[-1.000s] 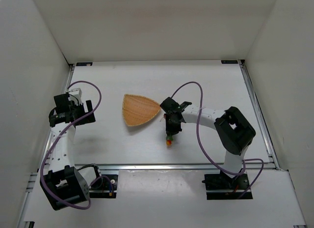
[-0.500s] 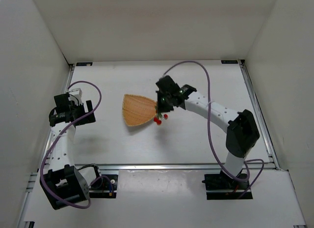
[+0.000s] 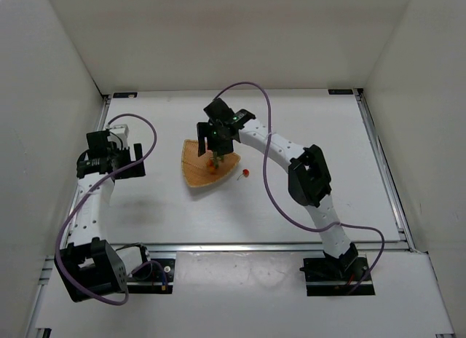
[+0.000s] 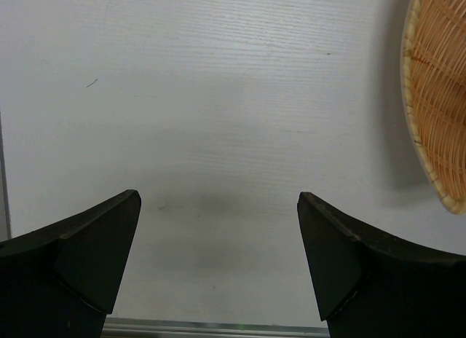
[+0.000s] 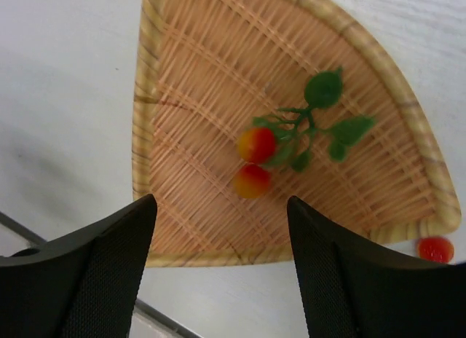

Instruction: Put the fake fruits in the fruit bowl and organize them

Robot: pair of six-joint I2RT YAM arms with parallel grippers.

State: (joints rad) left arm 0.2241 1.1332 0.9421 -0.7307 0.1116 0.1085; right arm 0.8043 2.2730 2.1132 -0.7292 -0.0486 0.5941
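Note:
The fruit bowl is a tan woven fan-shaped basket at the table's middle; its edge shows in the left wrist view. Inside lies a fake fruit cluster of two red-orange balls with green leaves. A single red ball rests on the table just outside the bowl's rim. My right gripper hangs open over the bowl, holding nothing. To the bowl's left my left gripper stands open over bare table.
White walls enclose the table on three sides. A metal rail runs along the near edge, with both arm bases on its near side. The right arm's purple cable loops over the table to the bowl's right.
My right gripper carried the leafy cluster from the table's front up to the bowl and let it go there. A red ball stayed beside the bowl. The left arm shifted slightly.

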